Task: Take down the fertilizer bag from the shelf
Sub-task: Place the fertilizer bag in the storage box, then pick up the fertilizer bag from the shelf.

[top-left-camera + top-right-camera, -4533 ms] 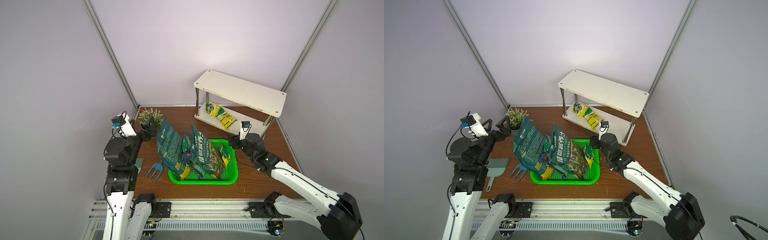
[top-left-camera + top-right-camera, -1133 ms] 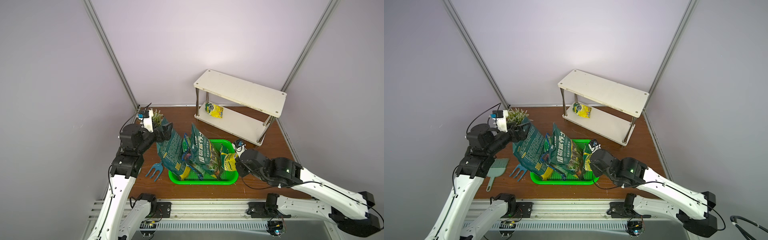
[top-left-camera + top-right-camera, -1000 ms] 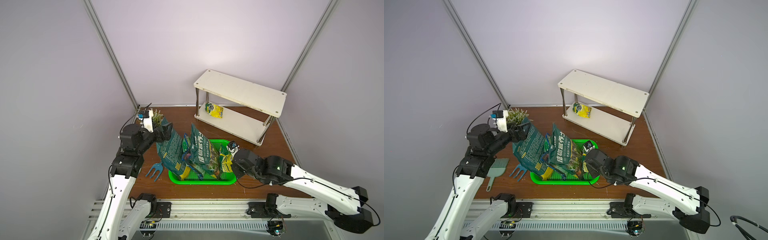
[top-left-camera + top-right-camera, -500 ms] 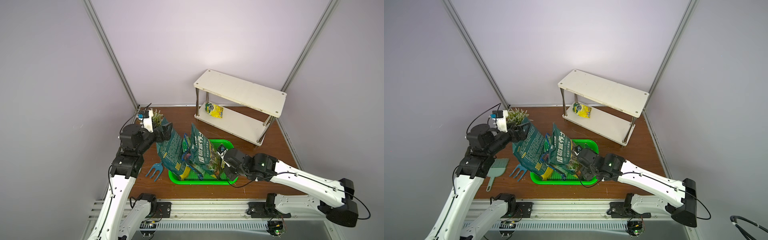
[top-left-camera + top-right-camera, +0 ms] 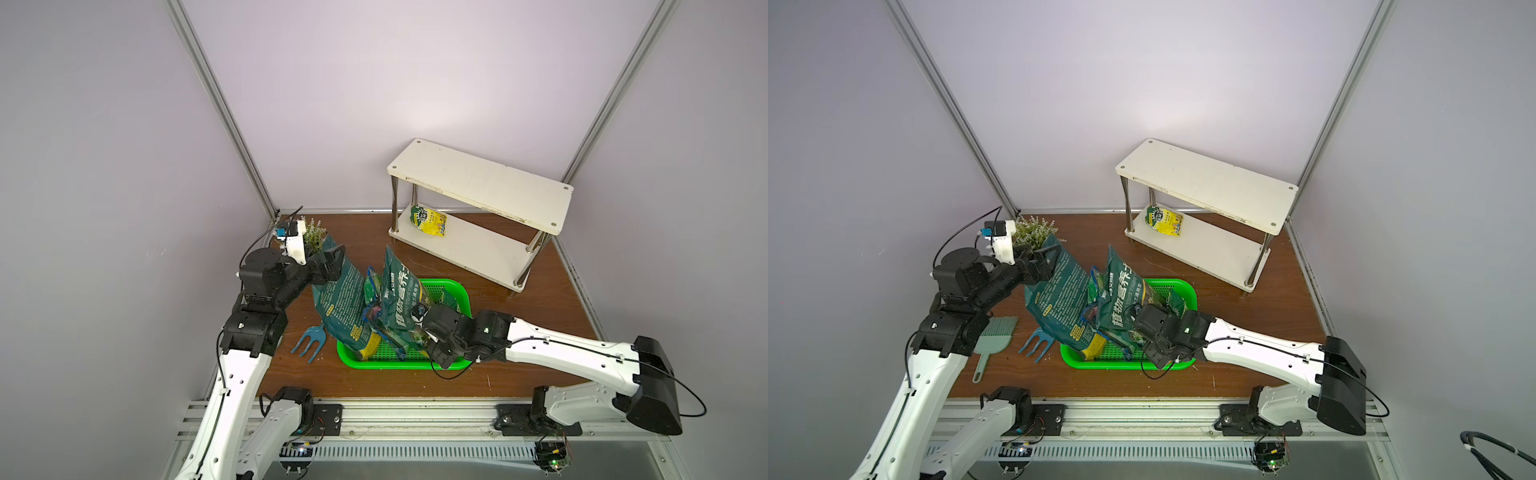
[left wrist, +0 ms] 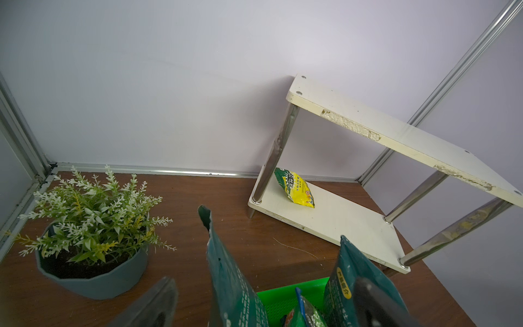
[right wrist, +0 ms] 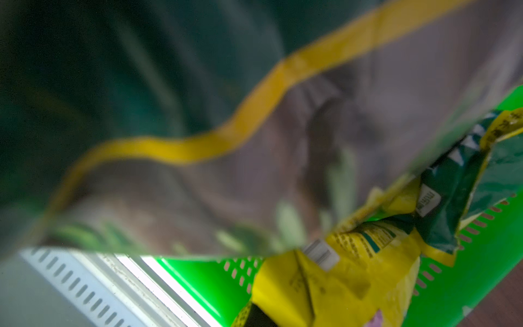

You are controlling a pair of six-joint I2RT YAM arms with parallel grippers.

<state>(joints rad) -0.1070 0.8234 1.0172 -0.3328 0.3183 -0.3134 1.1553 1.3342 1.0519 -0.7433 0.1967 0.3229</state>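
the fertilizer bag (image 5: 428, 220), a yellow pouch with a green top, lies flat on the lower board of the shelf (image 5: 482, 187), at the end nearest the back wall, under the upper board. it is not yet taken down, but another like it has already gone from the shelf into the basket. take the table (image 5: 519, 324) as a clock in a top view, twelve at the back wall and the green basket (image 5: 453, 286) at the centre. the shelf stands at one o'clock, apart from the basket, and the pouch is at about twelve.

two tall dark green bags (image 5: 345, 299) lean out of the basket toward ten o'clock. the right gripper (image 5: 428, 328) comes in from four o'clock, pushed low against them, fingers closed tight. its wrist view shows a crumpled yellow packet (image 7: 325, 283) on the basket floor, but whether the fingers pinch it i cannot tell. the left gripper (image 5: 330, 266), at ten o'clock, has its fingers (image 6: 152, 305) spread wide either side of the top edge of one dark bag, gripping nothing. a potted plant (image 6: 90, 220) stands behind it, and a blue hand fork (image 5: 309, 338) lies at eight.

my reading: the right arm is busy at the basket, so the fetch of this pouch has not begun. next it would need to lift clear of the leaning bags, open, reach toward twelve o'clock low between the two boards, miss the chrome leg and pinch the pouch by an edge.
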